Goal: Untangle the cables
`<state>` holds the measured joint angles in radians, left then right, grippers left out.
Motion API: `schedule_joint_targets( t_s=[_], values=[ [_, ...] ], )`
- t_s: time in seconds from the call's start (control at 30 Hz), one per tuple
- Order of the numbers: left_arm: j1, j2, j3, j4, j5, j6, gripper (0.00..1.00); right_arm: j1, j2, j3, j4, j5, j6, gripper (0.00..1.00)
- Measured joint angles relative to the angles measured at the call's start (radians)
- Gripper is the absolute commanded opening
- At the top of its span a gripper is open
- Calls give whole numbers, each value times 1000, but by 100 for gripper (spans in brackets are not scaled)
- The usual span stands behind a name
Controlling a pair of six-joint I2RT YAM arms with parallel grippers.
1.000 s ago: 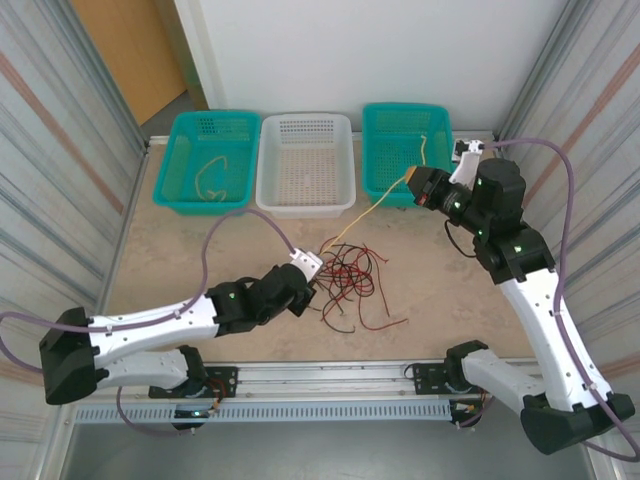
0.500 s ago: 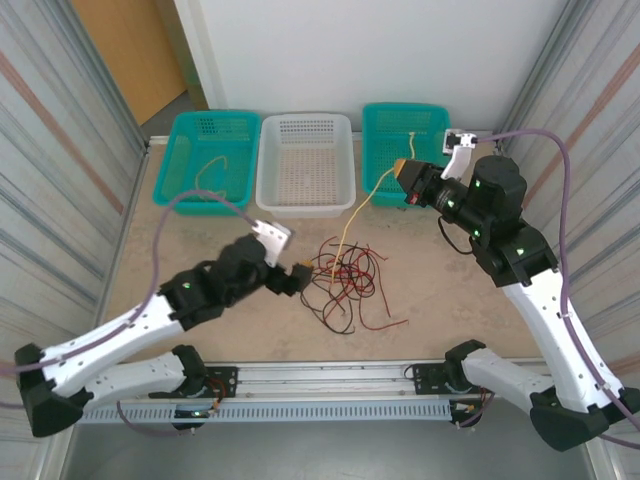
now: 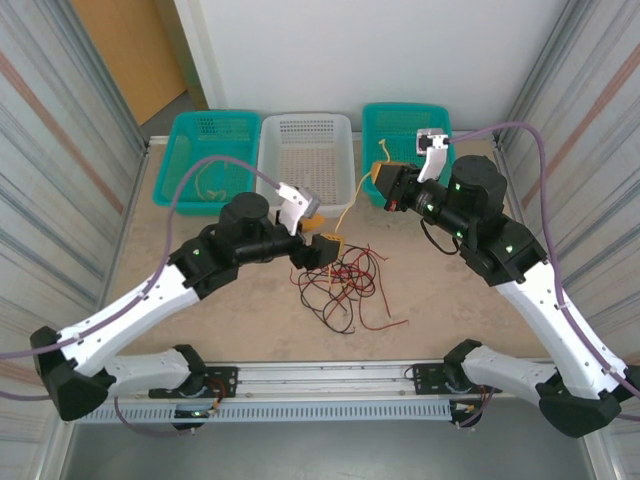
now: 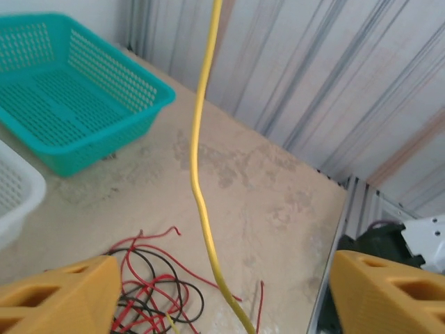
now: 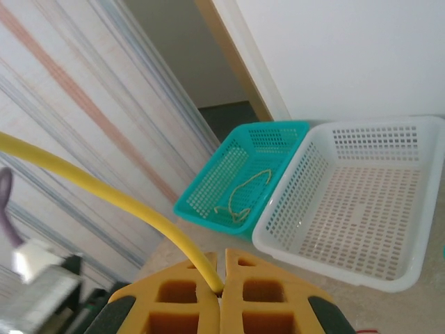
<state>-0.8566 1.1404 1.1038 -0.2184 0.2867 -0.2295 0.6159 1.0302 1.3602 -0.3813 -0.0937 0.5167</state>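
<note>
Right gripper (image 5: 218,280): you see it pinching yellow cable (image 4: 200,104), just right of white basket (image 3: 300,165).
Left gripper (image 4: 222,287): spread; cable's lower end cut off.

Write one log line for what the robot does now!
left gripper: open, at edge of red-black tangle | right gripper: shut on yellow cable | yellow cable: runs down toward tangle

**Headcount on the bench (image 3: 425,300)**

Three baskets: two teal, namely the left teal basket (image 3: 178,165) and the right teal basket (image 3: 405,128), plus one white basket (image 3: 305,165). One yellow cable (image 3: 350,205). One tan cable (image 3: 210,180). One red-and-black tangle (image 3: 345,285), its strands too knotted to count. Two claws: left claw (image 3: 318,247), right claw (image 5: 221,278).
</note>
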Motion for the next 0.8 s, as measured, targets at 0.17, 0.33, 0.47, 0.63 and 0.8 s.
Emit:
schedule_joint_targets(
  t_s=[0.17,0.33,0.47,0.63,0.8],
  values=[
    [0,13,0,-17,22,-26,49,0,-16,0,3,19,-2,0],
    [0,28,-1,-16,28,-57,13,0,-47,-1,8,19,-2,0],
    [0,40,-1,-19,19,-70,0,0,-70,-9,13,23,-2,0],
    [24,39,13,-55,-40,-72,0,0,-80,-40,11,51,6,31],
    [110,39,126,-159,-108,-53,0,0,-107,-101,1,114,16,57]
  ],
)
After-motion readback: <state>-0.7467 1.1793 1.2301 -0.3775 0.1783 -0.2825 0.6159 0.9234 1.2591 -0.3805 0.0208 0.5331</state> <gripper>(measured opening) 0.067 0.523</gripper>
